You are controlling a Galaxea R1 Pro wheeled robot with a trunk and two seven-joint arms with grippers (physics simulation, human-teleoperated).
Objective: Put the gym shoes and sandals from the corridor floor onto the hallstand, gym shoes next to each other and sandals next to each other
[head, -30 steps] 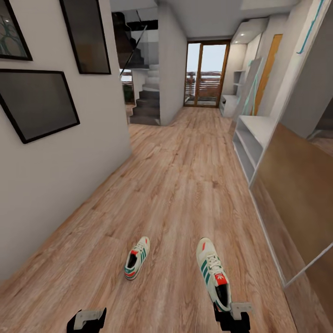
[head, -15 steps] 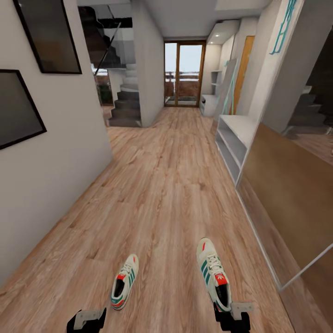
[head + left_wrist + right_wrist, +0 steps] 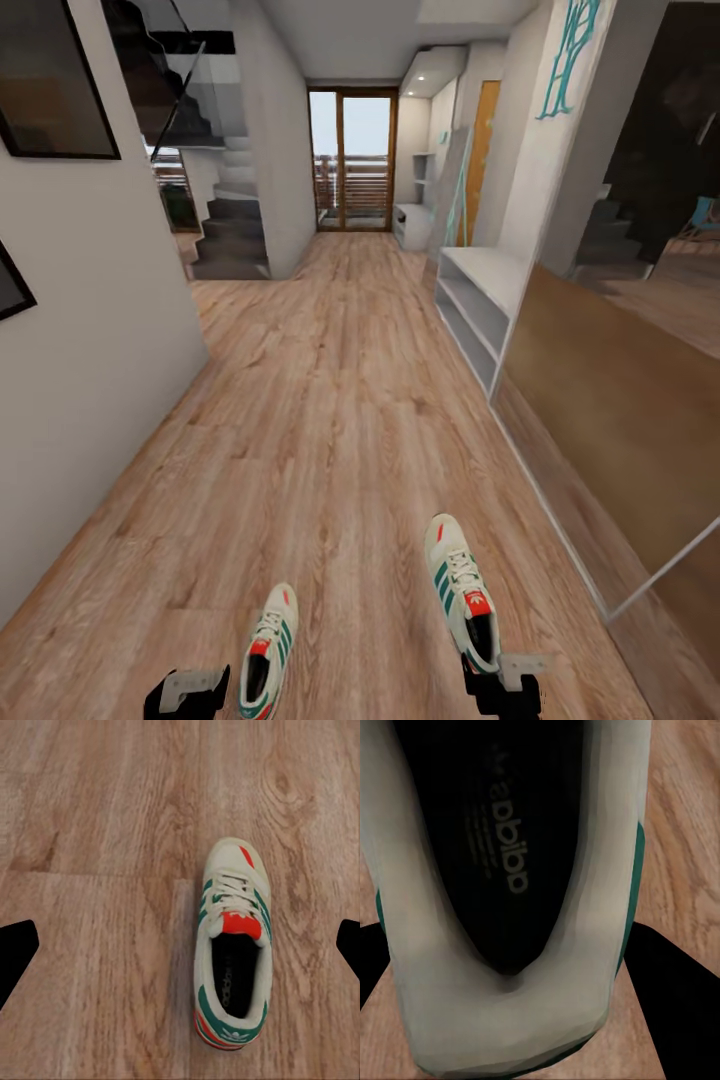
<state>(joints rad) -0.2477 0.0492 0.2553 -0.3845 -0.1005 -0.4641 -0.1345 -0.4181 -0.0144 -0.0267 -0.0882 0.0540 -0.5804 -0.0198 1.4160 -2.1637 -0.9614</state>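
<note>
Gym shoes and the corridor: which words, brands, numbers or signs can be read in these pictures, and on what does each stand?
"adidas": on the dark insole of the gym shoe in the right gripper, printed sideways in that wrist view.
Insole print of the gym shoe on the floor, left wrist view: "adidas".
Red tongue patches on both shoes: blurred.

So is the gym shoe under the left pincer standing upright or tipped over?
Upright. The left wrist view shows the gym shoe from above, sole on the floor, laces and opening facing up, with the open left pincer above it.
</note>
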